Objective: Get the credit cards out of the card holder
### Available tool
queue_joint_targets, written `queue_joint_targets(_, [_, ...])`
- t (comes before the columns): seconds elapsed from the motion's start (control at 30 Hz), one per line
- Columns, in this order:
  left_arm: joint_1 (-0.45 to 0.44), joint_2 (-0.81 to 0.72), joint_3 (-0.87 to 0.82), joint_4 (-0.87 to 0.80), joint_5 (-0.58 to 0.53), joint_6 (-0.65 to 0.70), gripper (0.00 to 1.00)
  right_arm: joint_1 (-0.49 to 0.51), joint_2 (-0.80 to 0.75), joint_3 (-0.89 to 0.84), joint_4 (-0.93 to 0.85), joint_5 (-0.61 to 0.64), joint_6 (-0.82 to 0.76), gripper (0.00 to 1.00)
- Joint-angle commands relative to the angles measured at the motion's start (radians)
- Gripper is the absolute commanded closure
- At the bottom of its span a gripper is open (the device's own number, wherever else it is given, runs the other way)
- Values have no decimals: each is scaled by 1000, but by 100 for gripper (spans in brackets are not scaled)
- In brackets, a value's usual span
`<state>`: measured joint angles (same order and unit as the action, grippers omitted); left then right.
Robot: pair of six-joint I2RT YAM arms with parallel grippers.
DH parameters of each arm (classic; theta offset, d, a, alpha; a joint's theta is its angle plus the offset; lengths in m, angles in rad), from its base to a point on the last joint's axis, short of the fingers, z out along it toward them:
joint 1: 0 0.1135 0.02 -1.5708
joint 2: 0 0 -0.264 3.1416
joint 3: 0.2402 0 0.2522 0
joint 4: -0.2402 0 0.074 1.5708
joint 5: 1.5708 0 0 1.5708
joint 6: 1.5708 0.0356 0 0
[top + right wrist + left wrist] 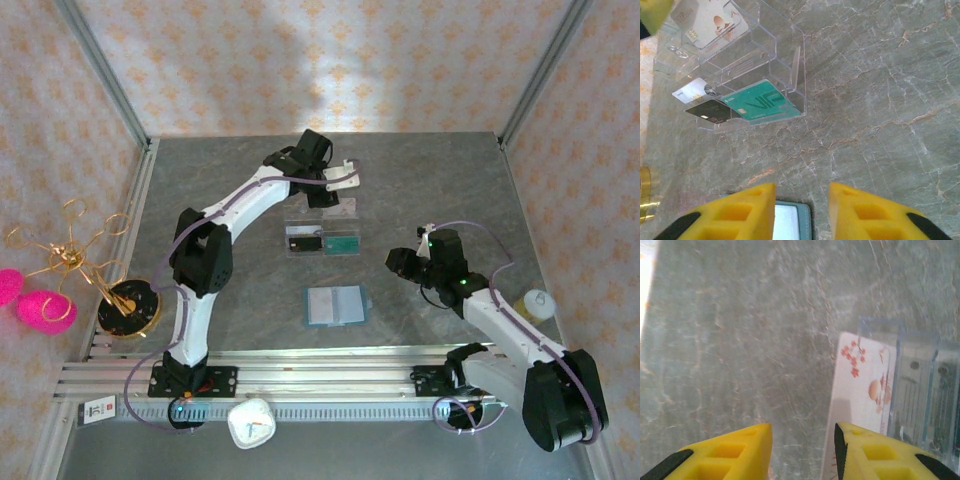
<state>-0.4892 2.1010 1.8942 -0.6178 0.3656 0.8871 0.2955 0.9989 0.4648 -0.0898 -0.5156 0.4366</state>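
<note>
Marble tabletop (450, 190), card holder (335, 305) open; left gripper (345, 180) at its 12 o'clock, right gripper (397, 262) at 2, both half-open, empty. Looks mid-extraction; next, right one drops onto it.

Cut off by the lower edge of the right wrist view: the card holder (790, 222), with just one teal corner and a bit of pale sleeve visible between the fingers (730, 215) of the right gripper (801, 189). Impossible to tell there what sits in the sleeves; too small to tell from the top view also. In the left wrist view, lower end of the white blossom card (860, 385) hidden behind a finger (880, 455) of the left gripper (802, 429). Clear tray (920, 385) cut by the right edge, contents blurred.
</note>
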Motion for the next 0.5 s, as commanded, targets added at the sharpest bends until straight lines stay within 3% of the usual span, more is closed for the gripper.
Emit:
queue_joint_targets(0.0, [-5,-88,6,71,13,-73,59,-4,-15,9,13,-3,-11,62])
queue_joint_targets(0.1, [-4,-140,17,99,53,-172,61,7,-8,2,48,-51,-18,59])
queue_joint_targets(0.2, [-7,-253,-60,205,130,-353,62,137,6,3,64,25,-25,57])
queue_joint_targets(0.33, [-49,-473,-406,539,111,-666,62,353,44,22,85,172,-43,54])
queue_joint_targets(0.47, [-143,-695,-777,761,-47,-853,61,532,130,82,65,307,-91,54])
